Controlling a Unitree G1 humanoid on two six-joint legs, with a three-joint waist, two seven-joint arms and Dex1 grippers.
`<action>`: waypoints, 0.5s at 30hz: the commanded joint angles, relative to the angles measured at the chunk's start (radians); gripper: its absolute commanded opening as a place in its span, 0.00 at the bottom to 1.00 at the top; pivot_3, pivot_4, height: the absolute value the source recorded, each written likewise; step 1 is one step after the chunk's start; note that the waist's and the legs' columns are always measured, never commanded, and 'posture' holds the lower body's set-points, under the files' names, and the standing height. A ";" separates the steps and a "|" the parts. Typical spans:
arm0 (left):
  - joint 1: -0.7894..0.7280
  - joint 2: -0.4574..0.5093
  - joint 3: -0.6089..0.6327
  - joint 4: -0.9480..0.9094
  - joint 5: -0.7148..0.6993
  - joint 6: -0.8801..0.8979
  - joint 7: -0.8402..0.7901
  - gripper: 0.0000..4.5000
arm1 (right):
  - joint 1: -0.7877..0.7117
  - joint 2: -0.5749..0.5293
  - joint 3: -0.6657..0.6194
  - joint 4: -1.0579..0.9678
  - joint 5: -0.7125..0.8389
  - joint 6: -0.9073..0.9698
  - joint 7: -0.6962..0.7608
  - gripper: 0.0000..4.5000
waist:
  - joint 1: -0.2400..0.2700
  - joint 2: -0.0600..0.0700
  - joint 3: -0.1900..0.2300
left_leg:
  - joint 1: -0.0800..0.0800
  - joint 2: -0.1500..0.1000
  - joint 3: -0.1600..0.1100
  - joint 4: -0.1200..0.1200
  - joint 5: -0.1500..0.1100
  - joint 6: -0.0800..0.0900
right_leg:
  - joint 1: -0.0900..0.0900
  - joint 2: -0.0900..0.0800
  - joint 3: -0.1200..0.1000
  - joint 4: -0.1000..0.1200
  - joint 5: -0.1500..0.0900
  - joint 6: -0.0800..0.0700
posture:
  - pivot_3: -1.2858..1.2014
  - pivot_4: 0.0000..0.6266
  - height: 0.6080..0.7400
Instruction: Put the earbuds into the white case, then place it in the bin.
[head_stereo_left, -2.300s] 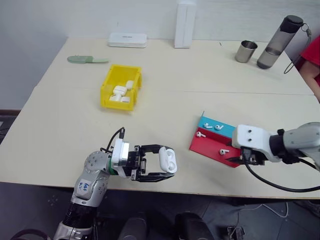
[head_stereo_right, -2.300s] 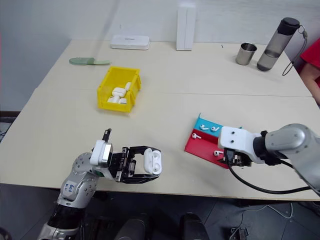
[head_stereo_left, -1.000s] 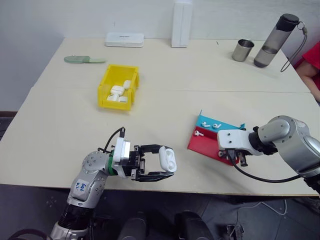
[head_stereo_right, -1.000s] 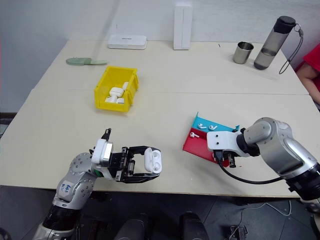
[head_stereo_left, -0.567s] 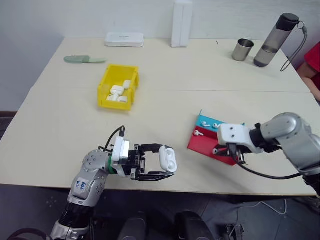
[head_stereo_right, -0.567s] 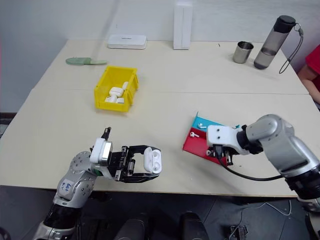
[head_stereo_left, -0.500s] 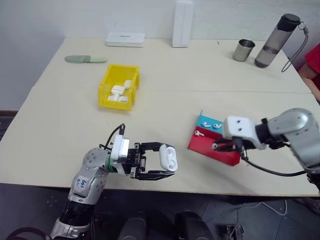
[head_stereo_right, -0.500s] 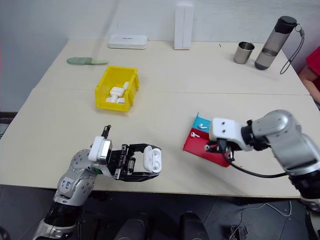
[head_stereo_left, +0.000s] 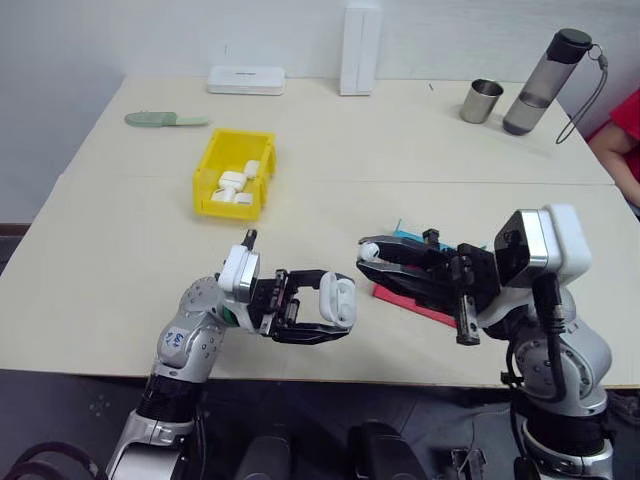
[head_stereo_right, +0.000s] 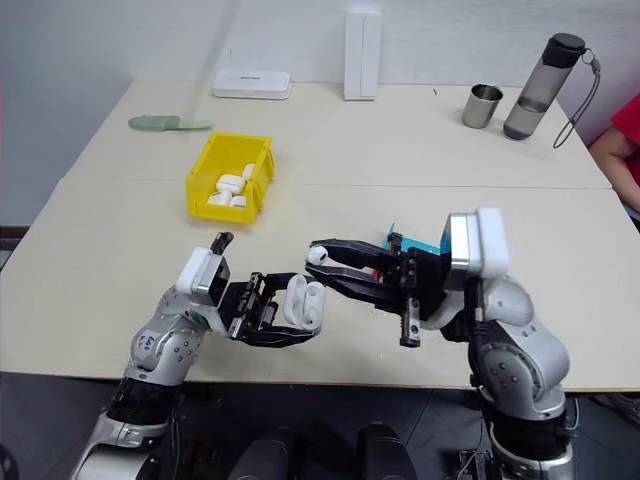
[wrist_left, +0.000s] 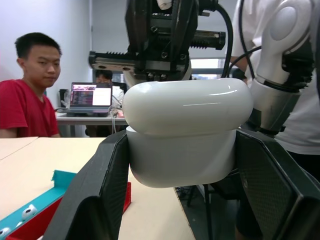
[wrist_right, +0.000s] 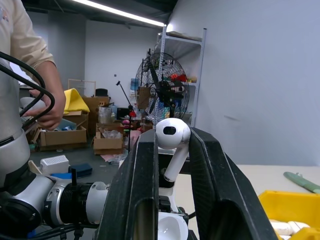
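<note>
A big tan table (head_stereo_left: 420, 170) stands by a white wall. The yellow bin (head_stereo_left: 234, 175) sits on it. The left gripper (head_stereo_left: 330, 312) squeezes the white case (head_stereo_left: 338, 299) above the table's near edge. The right gripper (head_stereo_left: 368, 258) pinches one of the earbuds (wrist_right: 171, 140).

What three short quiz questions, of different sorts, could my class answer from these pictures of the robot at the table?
1. True or false: the left fingers hold the white case.
2. What is pinched between the right fingers? A) a metal cup B) an earbud C) a bottle
3. Fill in: the yellow bin holds several white ____.

Key: 1 true; 2 B; 3 cases.
</note>
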 joint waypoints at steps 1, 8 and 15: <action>-0.016 -0.003 0.011 0.002 -0.017 -0.005 -0.022 0.62 | 0.022 0.017 0.051 0.023 -0.041 -0.080 0.029 0.11 | -0.001 0.000 0.000 | 0.000 0.000 0.000 0.000 0.000 0.000 | 0.000 0.000 0.000 0.000 0.000 0.000 | 0.52 0.24 1.00; -0.020 0.000 0.024 -0.010 -0.029 0.008 -0.028 0.62 | 0.029 0.021 0.109 0.100 -0.102 -0.177 0.079 0.11 | -0.003 0.000 0.000 | 0.000 0.000 0.000 -0.001 0.000 0.000 | 0.000 0.000 0.000 0.000 0.000 0.000 | 0.52 0.24 1.00; -0.012 0.010 0.030 -0.021 -0.025 0.014 -0.027 0.62 | 0.040 0.012 0.139 0.146 -0.138 -0.233 0.114 0.11 | -0.002 0.000 0.000 | 0.000 0.000 0.000 -0.001 0.000 0.000 | 0.000 0.000 0.000 0.000 0.000 0.000 | 0.52 0.24 1.00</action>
